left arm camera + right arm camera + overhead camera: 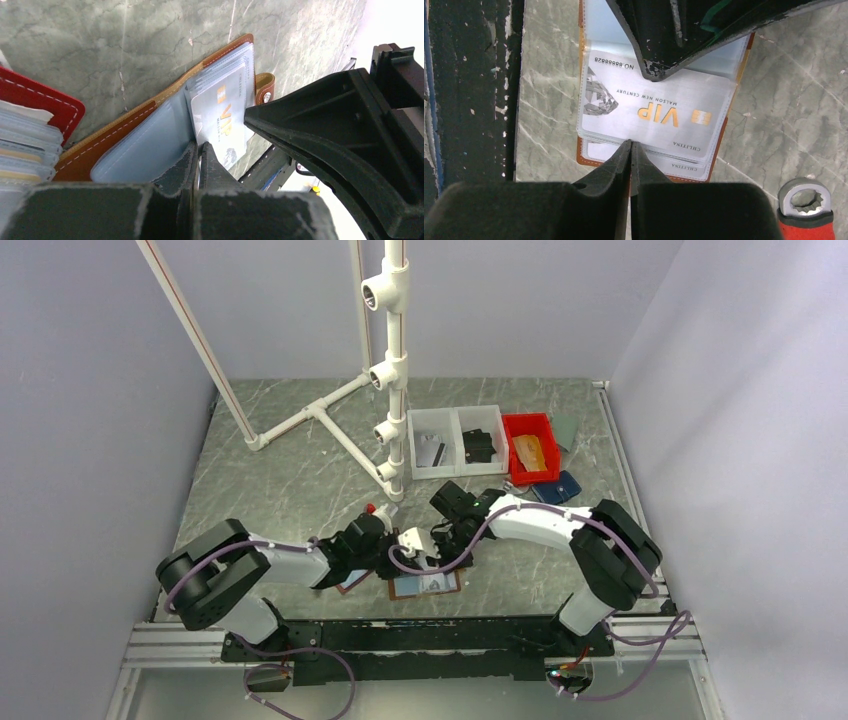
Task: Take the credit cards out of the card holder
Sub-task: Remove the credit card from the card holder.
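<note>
Left wrist view: open flat on veined grey-green marble table [125, 50], tan stitched-leather card holder [100, 142] with glossy clear plastic sleeves. In the top sleeve, a flat silver VIP card [654, 112], rounded corners. Tapered, scuffed black left gripper [198, 150] pinched fully together at one long edge; right gripper [630, 146] closed to a hairline slit at the opposite edge. Any real nip on plastic: unclear.

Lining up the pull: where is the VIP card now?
Near the front edge of the table, top view: the VIP card lies in the open brown card holder, between the left gripper and right gripper tips.
</note>
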`<state>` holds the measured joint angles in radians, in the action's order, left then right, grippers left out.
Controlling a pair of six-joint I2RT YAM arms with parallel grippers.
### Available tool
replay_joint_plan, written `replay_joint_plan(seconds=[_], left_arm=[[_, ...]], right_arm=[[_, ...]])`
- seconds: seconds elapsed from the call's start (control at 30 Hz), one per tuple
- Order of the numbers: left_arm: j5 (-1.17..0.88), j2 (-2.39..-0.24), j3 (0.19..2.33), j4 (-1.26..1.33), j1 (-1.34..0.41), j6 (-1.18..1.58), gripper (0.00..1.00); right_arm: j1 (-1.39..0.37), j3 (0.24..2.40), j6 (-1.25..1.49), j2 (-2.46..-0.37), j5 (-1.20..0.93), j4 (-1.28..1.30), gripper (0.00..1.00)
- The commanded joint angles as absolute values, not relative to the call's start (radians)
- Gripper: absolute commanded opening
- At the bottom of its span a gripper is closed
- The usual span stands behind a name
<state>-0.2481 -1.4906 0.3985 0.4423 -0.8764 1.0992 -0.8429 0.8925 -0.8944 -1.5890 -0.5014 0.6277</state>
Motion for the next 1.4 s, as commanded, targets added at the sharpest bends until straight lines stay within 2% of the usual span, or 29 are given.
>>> replay_joint_plan(seconds=[0.0,0.47,1.37], left_arm=[[-0.262,-1.451,0.393,0.441,-0.859,1.02,0.0],[-0.339,-1.417,0.368,0.517,-0.839,0.964,0.0],[-0.414,-1.479,0.33,0.56,-0.784,1.038,0.0]], right_arm=[[-0.842,0.901,-0.874,-1.66,-0.435,0.592,0.08],[-0.807,0.917,-0.838,-1.636,-0.48,0.594,0.12],[-0.796,0.907,-0.83,-1.649,-0.459,0.578,0.13]])
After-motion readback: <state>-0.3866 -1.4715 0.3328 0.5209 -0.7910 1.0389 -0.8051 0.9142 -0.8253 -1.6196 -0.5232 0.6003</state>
